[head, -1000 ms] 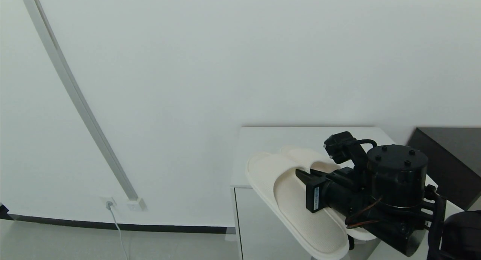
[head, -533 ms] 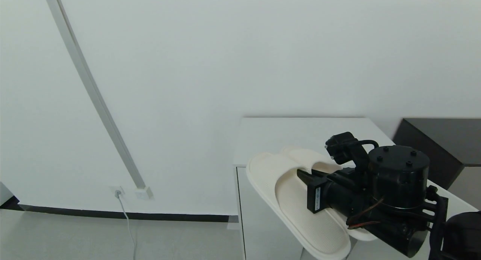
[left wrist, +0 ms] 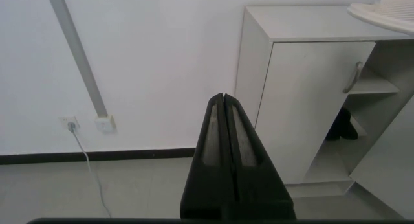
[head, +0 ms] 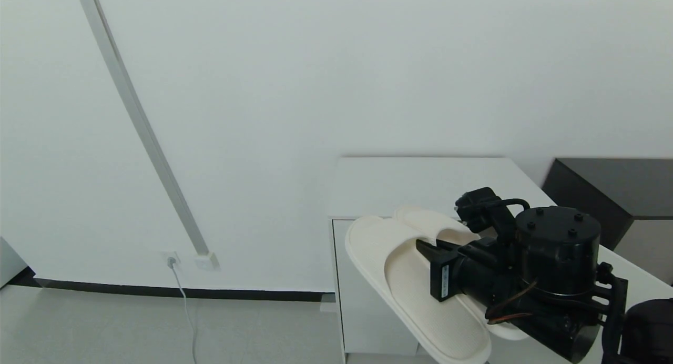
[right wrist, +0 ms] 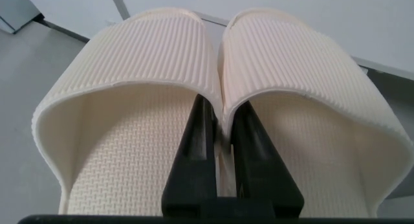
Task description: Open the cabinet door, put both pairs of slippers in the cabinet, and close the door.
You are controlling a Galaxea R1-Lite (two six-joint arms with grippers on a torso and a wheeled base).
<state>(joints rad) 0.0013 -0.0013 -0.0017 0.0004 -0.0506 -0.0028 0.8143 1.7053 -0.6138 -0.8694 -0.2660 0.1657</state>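
Your right gripper pinches 2 cream ribbed slippers over the white cabinet top's edge. Open floor lies to its left. Left gripper is pressed together, empty.

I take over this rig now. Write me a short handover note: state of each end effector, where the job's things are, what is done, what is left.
Left end effector: shut, empty, in the air facing the cabinet.
Right end effector: shut on the pair of slippers, pinching their inner sides together, in the air near the cabinet's top.
Done: cabinet open, shelves show beside the door panel with the handle; one pair picked up.
To do: put this pair inside, then the second pair, close the door. A dark thing lies on a lower shelf; too small to tell what.
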